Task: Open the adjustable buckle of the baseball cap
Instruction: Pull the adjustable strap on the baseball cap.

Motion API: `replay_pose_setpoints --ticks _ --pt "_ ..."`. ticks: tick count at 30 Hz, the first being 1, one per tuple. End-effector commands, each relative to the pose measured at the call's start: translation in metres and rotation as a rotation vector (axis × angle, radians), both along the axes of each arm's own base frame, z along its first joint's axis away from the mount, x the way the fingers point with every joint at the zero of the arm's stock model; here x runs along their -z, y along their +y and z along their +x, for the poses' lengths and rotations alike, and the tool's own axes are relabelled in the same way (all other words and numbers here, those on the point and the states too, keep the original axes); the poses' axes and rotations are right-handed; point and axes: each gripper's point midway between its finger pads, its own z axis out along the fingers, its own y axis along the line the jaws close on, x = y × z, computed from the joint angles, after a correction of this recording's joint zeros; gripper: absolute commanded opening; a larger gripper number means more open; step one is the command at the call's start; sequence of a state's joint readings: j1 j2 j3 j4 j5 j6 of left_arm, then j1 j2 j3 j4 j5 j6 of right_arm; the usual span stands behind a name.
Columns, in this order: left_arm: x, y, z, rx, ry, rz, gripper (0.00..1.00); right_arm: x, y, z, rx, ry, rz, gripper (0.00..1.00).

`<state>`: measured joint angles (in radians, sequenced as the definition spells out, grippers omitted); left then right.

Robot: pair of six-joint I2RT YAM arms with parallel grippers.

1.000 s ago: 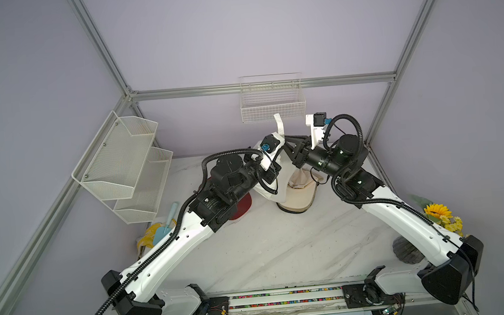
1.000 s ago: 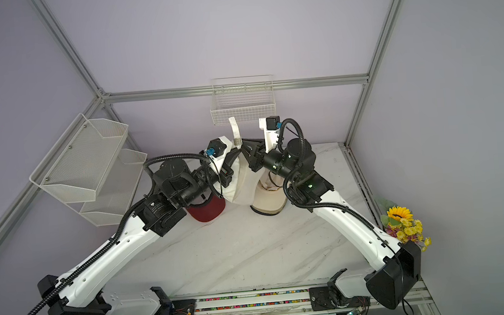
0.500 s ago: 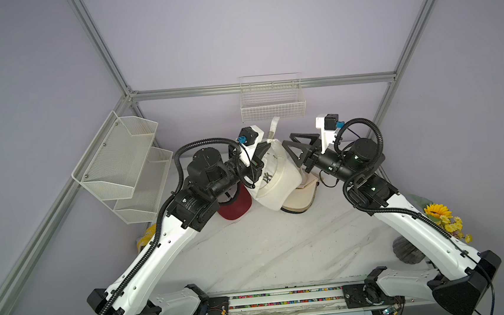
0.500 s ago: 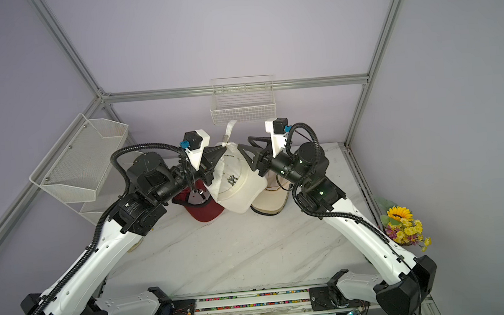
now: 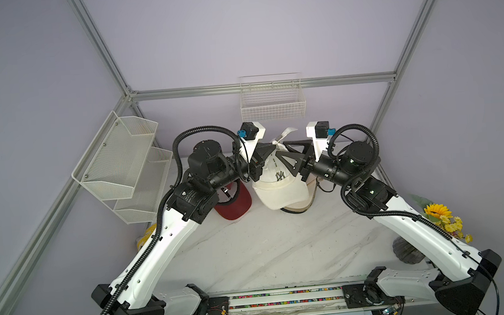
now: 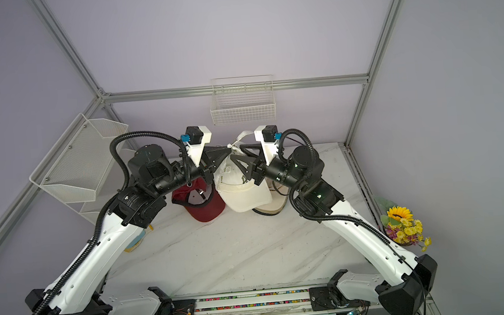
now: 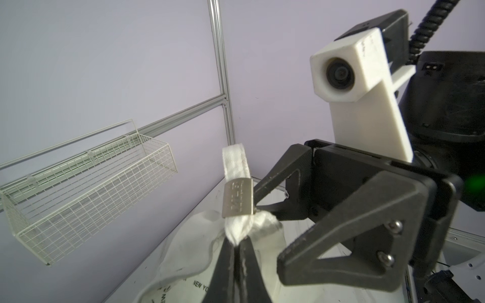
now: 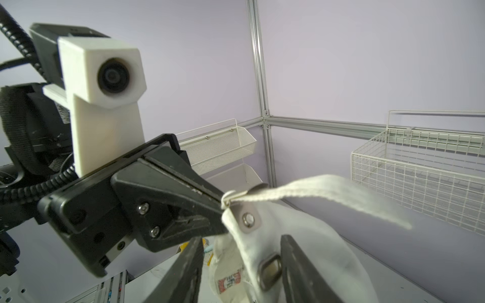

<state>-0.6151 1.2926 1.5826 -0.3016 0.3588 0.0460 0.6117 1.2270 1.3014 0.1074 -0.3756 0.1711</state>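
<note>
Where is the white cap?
In both top views the white cap hangs at the back middle of the table, its strap pinched by the left gripper, the red cap on its left.

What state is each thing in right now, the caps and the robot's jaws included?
white cap: held up, hanging by its strap.
strap: threaded through the buckle, tail free.
buckle: flap looks flat, apparently shut.
left gripper: jaws shut on strap.
right gripper: jaws open, straddling the cap's back.
red cap: lying on the table.
wire basket: empty.

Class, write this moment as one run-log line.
left tool: shut on strap | right tool: open beside buckle | white cap: hanging from left tool
</note>
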Motion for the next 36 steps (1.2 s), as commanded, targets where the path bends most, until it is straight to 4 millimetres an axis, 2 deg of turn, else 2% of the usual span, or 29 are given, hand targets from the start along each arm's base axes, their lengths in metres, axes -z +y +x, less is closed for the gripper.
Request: replay_pose_setpoints --ticks 1,19,25,33,36 --pt "-0.029 0.001 -0.015 0.059 -0.037 -0.047 0.0 -0.011 0.002 0.002 0.007 -0.041 0.011 0.48" --pt "-0.029 0.005 -0.021 0.101 -0.019 -0.044 0.0 -0.007 0.003 0.013 0.053 -0.055 -0.016 0.35" --pt "-0.032 0.006 -0.024 0.117 -0.015 -0.053 0.0 -0.003 0.002 0.019 0.079 -0.06 -0.021 0.26" --pt "-0.028 0.001 -0.032 0.18 0.002 -0.047 0.0 -0.008 -0.002 0.026 0.118 -0.067 0.007 0.06" --pt "-0.024 0.0 -0.034 0.19 0.014 -0.039 0.0 -0.013 -0.005 0.027 0.138 -0.07 0.021 0.04"
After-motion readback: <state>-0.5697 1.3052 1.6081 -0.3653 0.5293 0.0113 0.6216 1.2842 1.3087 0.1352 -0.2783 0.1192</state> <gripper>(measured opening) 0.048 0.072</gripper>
